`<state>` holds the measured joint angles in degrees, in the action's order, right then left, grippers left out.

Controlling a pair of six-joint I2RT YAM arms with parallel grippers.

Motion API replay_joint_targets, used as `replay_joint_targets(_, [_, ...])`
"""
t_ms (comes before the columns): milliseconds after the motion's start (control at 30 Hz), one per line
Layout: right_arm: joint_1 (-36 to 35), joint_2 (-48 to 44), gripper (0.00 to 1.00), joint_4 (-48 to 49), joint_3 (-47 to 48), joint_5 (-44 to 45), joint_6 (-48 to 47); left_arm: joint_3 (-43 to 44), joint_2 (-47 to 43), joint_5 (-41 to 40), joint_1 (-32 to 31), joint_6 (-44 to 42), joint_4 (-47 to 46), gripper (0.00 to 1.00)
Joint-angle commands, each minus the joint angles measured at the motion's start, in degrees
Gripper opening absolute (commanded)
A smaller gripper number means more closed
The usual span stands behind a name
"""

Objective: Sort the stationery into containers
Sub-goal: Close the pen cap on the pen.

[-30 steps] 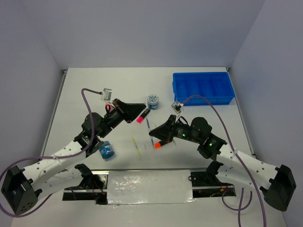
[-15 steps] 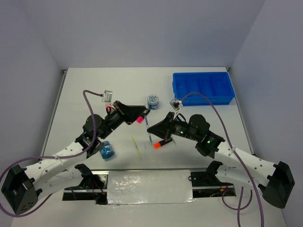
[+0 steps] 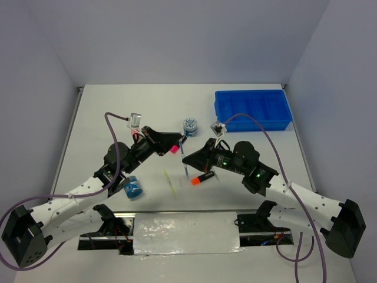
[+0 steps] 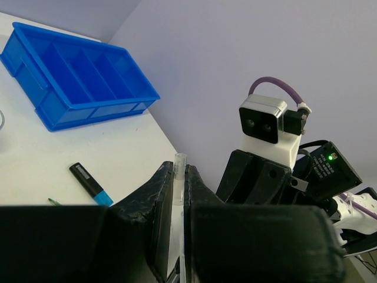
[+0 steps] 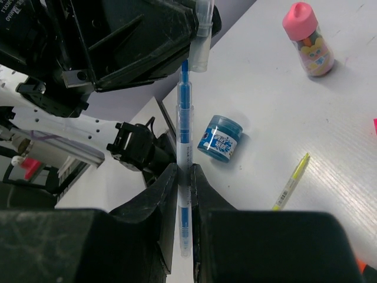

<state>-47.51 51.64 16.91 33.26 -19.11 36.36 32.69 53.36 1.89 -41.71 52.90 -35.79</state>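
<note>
My left gripper (image 3: 179, 138) is shut on a clear pen cap (image 4: 179, 162), which sticks out past its fingertips. My right gripper (image 3: 186, 158) is shut on a thin blue pen (image 5: 184, 147) and holds it upright above the table. In the right wrist view the pen's tip reaches the mouth of the cap (image 5: 201, 35); I cannot tell whether it is inside. The two grippers meet at mid-table. The blue tray (image 3: 253, 109) stands at the far right, its compartments empty in the left wrist view (image 4: 76, 76).
One blue jar (image 3: 190, 125) stands beyond the grippers and another (image 3: 132, 187) is by the left arm. On the table lie an orange-capped marker (image 3: 201, 178), a pink-capped marker (image 3: 174, 150), a yellow pen (image 3: 170, 183), a blue-capped marker (image 4: 90, 184) and a pink-capped bottle (image 5: 308, 41).
My right gripper has moved up and left with the pen, towards the left gripper. The left gripper has shifted slightly, and pen tip and cap have come together.
</note>
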Motion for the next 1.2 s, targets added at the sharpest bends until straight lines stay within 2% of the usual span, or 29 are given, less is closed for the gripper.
replay_joint_targets(0, [-0.5, 0.3, 0.0, 1.3, 3.6, 1.4, -0.7, 0.7, -1.6, 0.2, -0.2, 0.2, -2.4, 0.04])
replay_joint_targets(733, [-0.7, 1.7, 0.0, 2.3, 3.0, -3.7, -0.9, 1.6, -3.1, -1.6, -0.2, -0.9, -0.8, 0.05])
replay_joint_targets(1167, [-0.8, 1.3, 0.0, 0.5, 3.8, 1.3, -0.8, 0.5, -3.4, -1.5, -0.2, 0.0, -1.8, 0.06])
